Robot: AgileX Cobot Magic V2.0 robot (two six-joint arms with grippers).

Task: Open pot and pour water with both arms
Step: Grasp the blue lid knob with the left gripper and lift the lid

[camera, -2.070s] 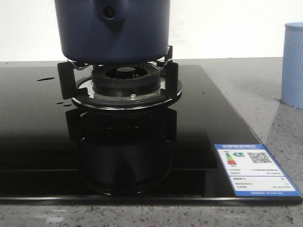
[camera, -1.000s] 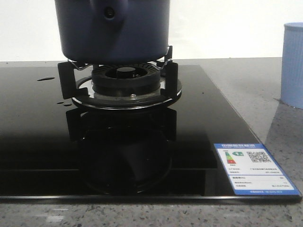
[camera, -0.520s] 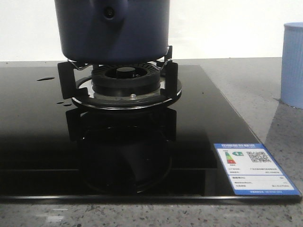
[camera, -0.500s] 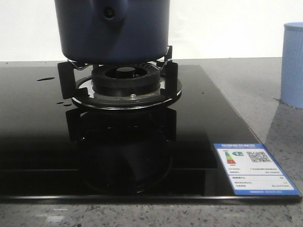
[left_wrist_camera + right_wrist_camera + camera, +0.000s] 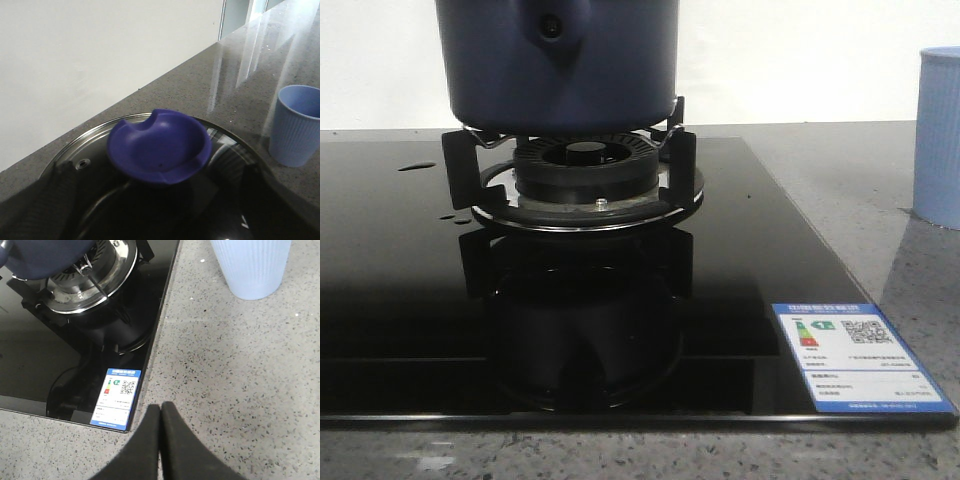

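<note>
Pot (image 5: 557, 65), a large round dark navy-blue vessel with smooth matte sides, sits on the black metal trivet (image 5: 460, 165) over the ringed gas burner (image 5: 585, 165) of a glossy black glass hob (image 5: 760, 255); a tapered handle bracket with a round hole (image 5: 552, 25) faces the front camera. From the left wrist camera the pot's glass lid with a steel rim (image 5: 100, 132) is on, and a rounded navy-blue bowl-shaped knob (image 5: 159, 146) sits at its centre. The left gripper shows in the left wrist view, its two dark fingers wide open on either side of the knob. The right gripper (image 5: 160, 412) hangs over the speckled grey stone counter (image 5: 235, 370), its two dark fingers (image 5: 145, 440) pressed together with nothing between them, near the hob's front corner and a blue-edged energy label sticker (image 5: 116, 398). In the front view a pale blue ribbed plastic cup (image 5: 940, 135) stands on the counter at about three o'clock from the pot, well apart from it. Some small dark droplets (image 5: 417, 166) lie on the hob at about nine o'clock from the burner.
</note>
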